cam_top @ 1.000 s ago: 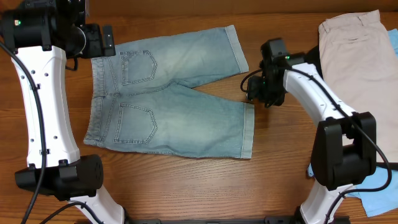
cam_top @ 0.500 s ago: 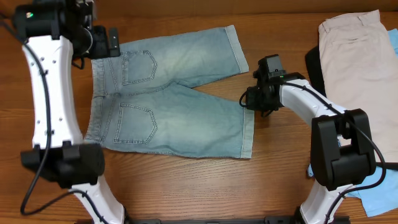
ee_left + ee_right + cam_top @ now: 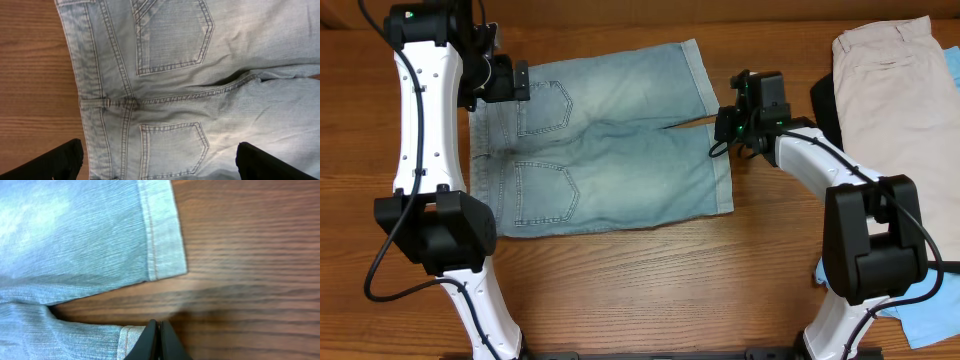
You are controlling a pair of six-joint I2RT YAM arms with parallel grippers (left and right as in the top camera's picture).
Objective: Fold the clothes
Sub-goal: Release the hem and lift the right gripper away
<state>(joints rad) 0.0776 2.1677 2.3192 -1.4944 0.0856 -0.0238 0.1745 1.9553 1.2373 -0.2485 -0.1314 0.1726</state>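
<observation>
The faded light-blue denim shorts (image 3: 610,140) lie flat, back pockets up, waistband to the left and both legs pointing right. In the left wrist view the shorts (image 3: 200,75) fill the frame, with my left gripper (image 3: 160,155) wide open above the pockets and seat seam. From overhead the left gripper (image 3: 520,80) hovers over the waistband end. My right gripper (image 3: 720,125) sits at the cuffs, between the two legs. In the right wrist view the right gripper (image 3: 159,330) is shut on the corner of the near leg's cuff (image 3: 127,340); the other cuff (image 3: 162,235) lies free.
Beige shorts (image 3: 895,90) lie at the back right, with a black garment (image 3: 823,105) showing at their left edge. A sky-blue garment (image 3: 930,315) sits at the front right corner. Bare wooden table (image 3: 650,290) runs along the front.
My right gripper shut on the near leg's cuff and drew that leg back until it lies alongside the far leg. The left arm moved right, over the waistband.
</observation>
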